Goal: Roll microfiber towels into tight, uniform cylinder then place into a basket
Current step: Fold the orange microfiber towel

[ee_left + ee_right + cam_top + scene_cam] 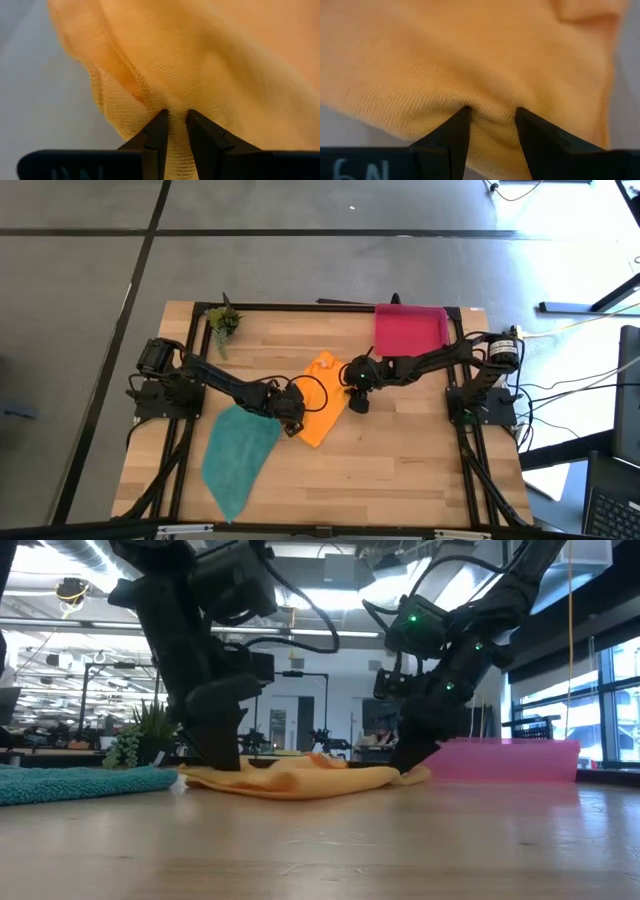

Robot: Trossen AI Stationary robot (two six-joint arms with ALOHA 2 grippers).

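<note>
The orange towel lies crumpled on the wooden table at its middle, between my two grippers; it also shows in the low view. My left gripper is shut on the towel's left side. My right gripper is part open at its right side. The teal towel lies spread flat at the near left, touched by no gripper. The pink-red basket stands at the far right of the table. My left gripper pinches a bunched fold of the orange towel between its two fingers, at the towel's left edge. The fingers point down at it from above. The towel rests on the table. My right gripper holds its two fingers apart at a fold of the orange towel's right edge, from above. The cloth puckers between the fingertips. The towel rests on the table, slack between the two grippers.
A small green plant stands at the table's far left corner. Bare tabletop lies in front of the orange towel and to the near right.
</note>
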